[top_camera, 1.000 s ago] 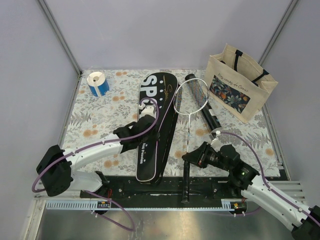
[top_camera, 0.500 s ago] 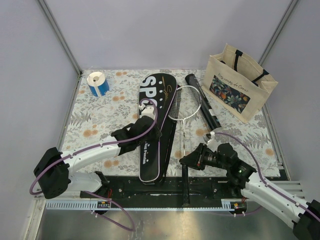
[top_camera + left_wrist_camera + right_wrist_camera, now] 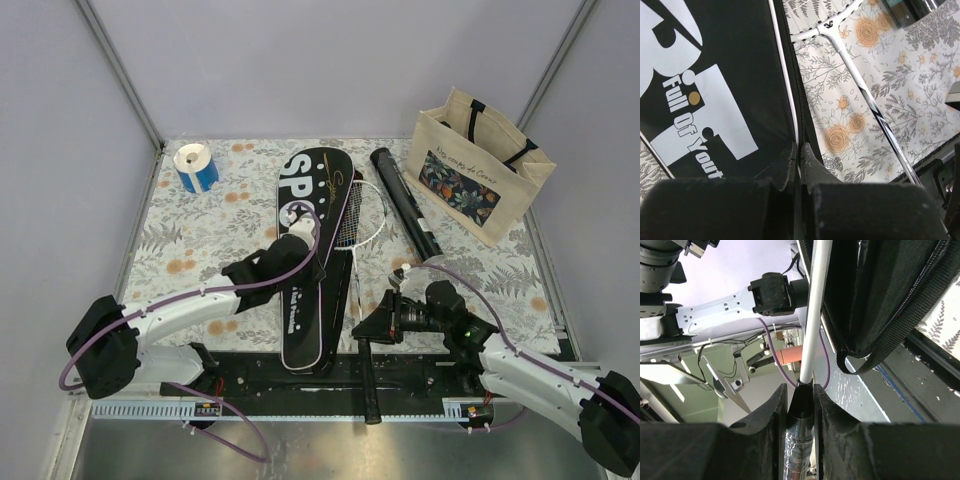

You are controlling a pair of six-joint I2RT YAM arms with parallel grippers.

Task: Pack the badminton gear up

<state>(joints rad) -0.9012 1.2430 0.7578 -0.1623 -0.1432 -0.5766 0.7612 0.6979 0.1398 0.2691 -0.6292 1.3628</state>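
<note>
While the right jaws are closed around the black handle of the racket (image 3: 358, 215), just where its white shaft begins, the left jaws are pinched shut on the right edge of the case (image 3: 305, 325), on the zipper rim about halfway along. The case lies lengthwise on the floral surface (image 3: 210, 225), with its wide end far from the arms. The racket lies just beside the right edge of the case and almost parallel to it. The left side of the racket head touches that edge, and I cannot tell if it goes under the flap or only lies against it. The end of the handle reaches past the near edge of the surface and over the black base bar (image 3: 290, 372). The left arm (image 3: 190, 305) lies across the middle of the case and hides part of its white lettering. To the right of the racket head lies the tube (image 3: 405, 200), slanted, near the head but apart from it, between the head and the tote bag (image 3: 470, 175). The tote bag stands upright at the far right corner, well apart from the racket. The tape roll (image 3: 195, 168) stands at the far left corner, well apart from the case. By count, there are one racket, one case, one tube, one tote bag and one tape roll.
</note>
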